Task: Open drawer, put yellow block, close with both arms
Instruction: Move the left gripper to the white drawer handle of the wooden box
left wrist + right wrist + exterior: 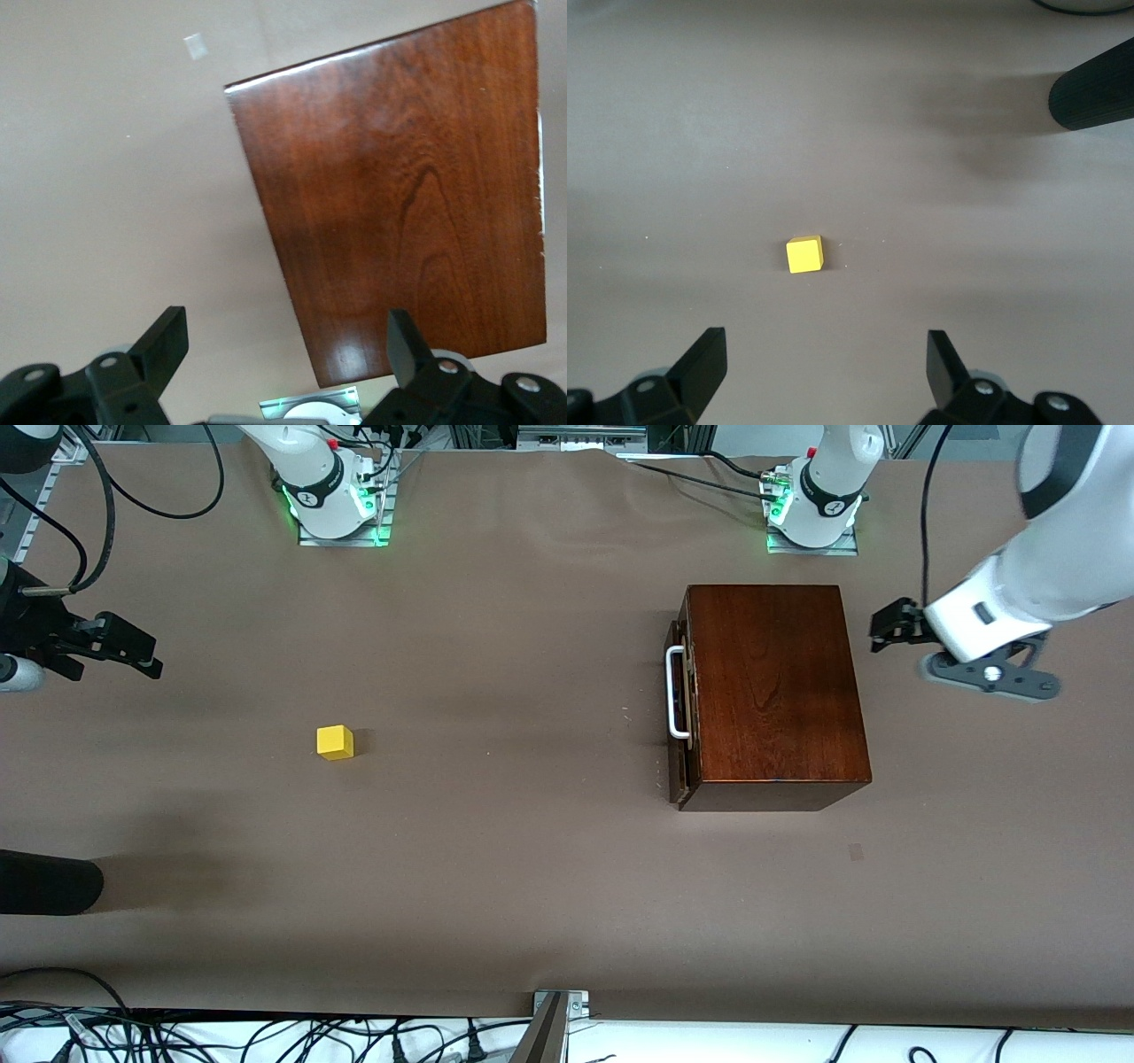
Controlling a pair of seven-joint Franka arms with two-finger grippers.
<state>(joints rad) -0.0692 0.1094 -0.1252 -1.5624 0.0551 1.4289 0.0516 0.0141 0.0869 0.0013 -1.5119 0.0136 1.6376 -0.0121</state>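
The reddish-brown wooden box [771,682] stands toward the left arm's end of the table. Its drawer front [683,766] with the white bar handle [676,691] faces the table's middle and looks pushed in. The yellow block [335,741] lies on the table toward the right arm's end. My left gripper [886,624] is open and empty, hovering beside the box's back end. The left wrist view [283,341] shows the box top [416,195]. My right gripper [142,651] is open and empty over the table's edge. The right wrist view [828,354] shows the block [804,255] ahead of it.
A black cylinder [44,881] juts in at the right arm's end, nearer the front camera than the block; it also shows in the right wrist view [1094,84]. A small tape patch [855,851] lies on the brown cover near the box.
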